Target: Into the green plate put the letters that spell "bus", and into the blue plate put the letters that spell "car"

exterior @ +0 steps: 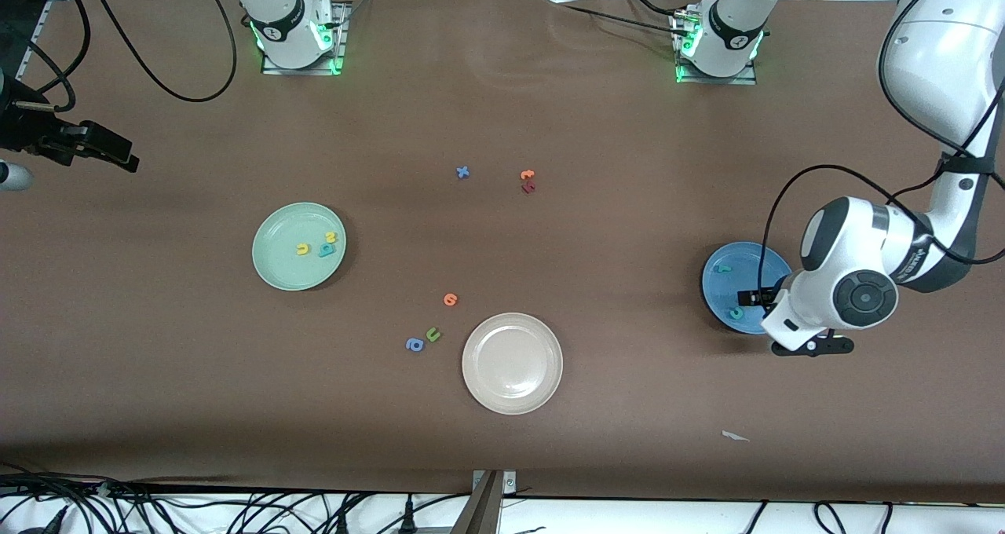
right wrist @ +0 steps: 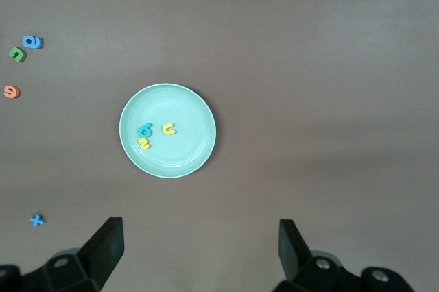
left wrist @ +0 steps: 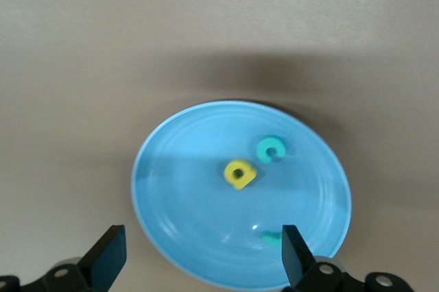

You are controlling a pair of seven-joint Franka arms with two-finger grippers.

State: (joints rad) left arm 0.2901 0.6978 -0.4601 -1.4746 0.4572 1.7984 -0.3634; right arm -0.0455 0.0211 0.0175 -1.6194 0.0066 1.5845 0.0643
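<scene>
Left gripper point(left wrist: 199, 254) over round bright blue plate point(left wrist: 178, 196), jaws spread: yellow foam a point(left wrist: 239, 173), teal c point(left wrist: 271, 149), teal r point(left wrist: 271, 238) below, apparently dropped. Right gripper point(right wrist: 199, 247) waiting, jaws spread, above pale mint-green plate point(right wrist: 192, 107) holding b, u, s.

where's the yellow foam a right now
The yellow foam letter a lies in the round bright blue plate, beside the teal foam c, under the open left pincer at the left arm's end of the table.

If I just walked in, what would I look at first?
Probably the left gripper, open over the blue plate at the left arm's end of the table, with a yellow a, a teal c and a teal r inside. Next, the green plate toward the right arm's end, holding three more letters.
</scene>
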